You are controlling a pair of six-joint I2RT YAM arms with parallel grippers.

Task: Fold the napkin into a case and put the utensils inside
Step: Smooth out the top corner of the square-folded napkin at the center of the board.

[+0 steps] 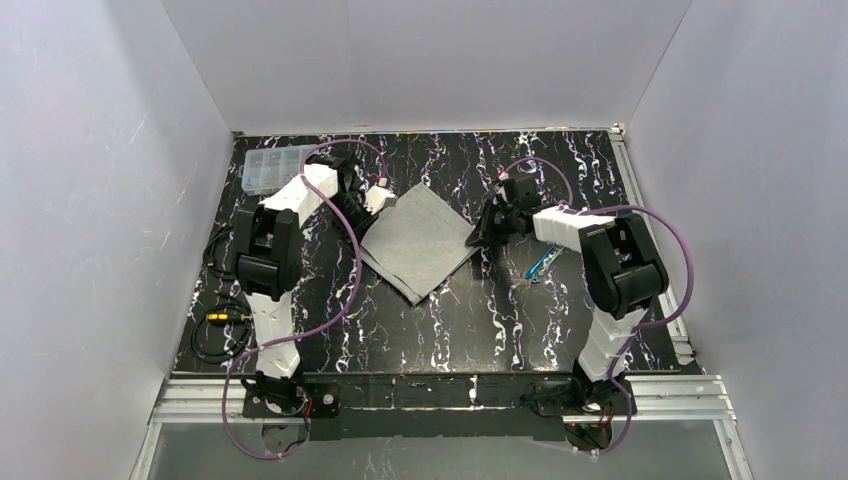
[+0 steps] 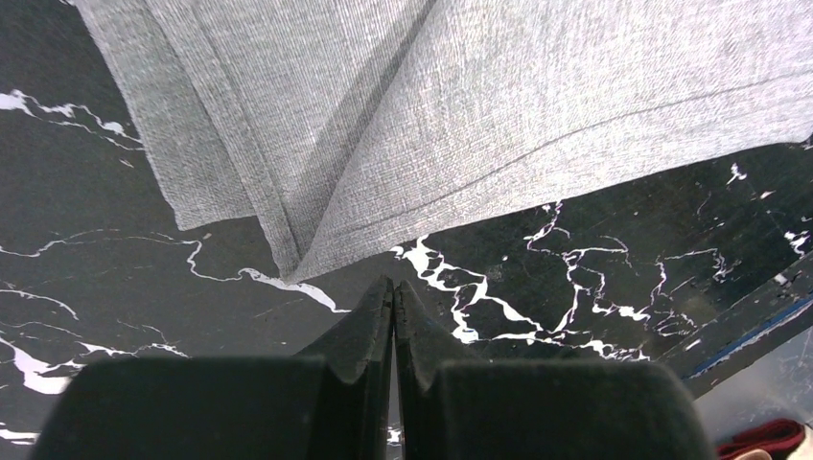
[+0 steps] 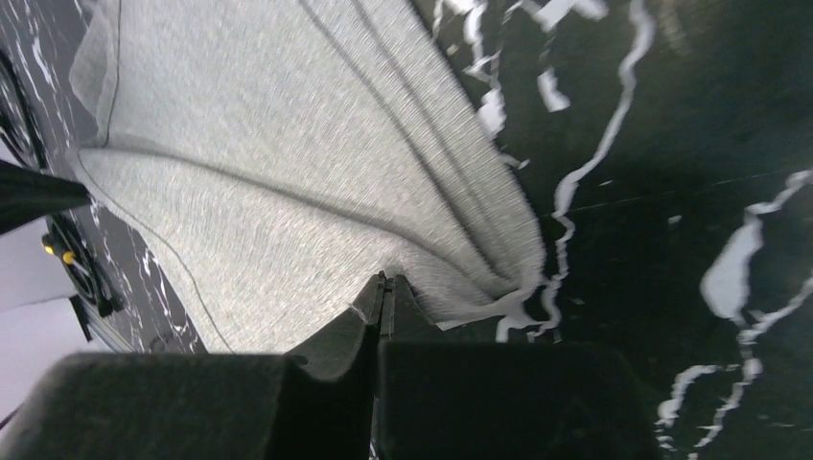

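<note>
A: Napkin [image 1: 418, 243] lay mid-table, turned like a diamond, between the two arms; flat, not a case yet; agree?

B: Agreed; utensils [image 1: 545, 262] sat to its right on the table [image 1: 450, 330], beside the right arm, apart from the cloth; none inside anything.

A: Grippers?

B: Left gripper [image 2: 393, 287] was at the napkin's left corner, jaws pressed together; wrist view showed the cloth edge just ahead of the tips, no cloth visible between them; so closed, probably on nothing. Right gripper [image 3: 383, 283] was at the right corner, jaws together too; its tips sat over the cloth edge and looked pinched on the napkin.

A: Risks?

B: My read: if only the right side had hold, a lift would drag the napkin one-sided and skew the fold; the left would need a deeper bite; the thin pinch on the right could slip, the weave being soft; a wide swing there could knock the utensils.

A: Cloth look?

B: Light grey, matte weave; hem line along the edge; a raised ridge ran to the left corner, seemingly more than one layer there; wrinkles bunched at the right corner.

A: Else?

B: Clear plastic box [image 1: 272, 170] at far left; well apart from the napkin.
</note>
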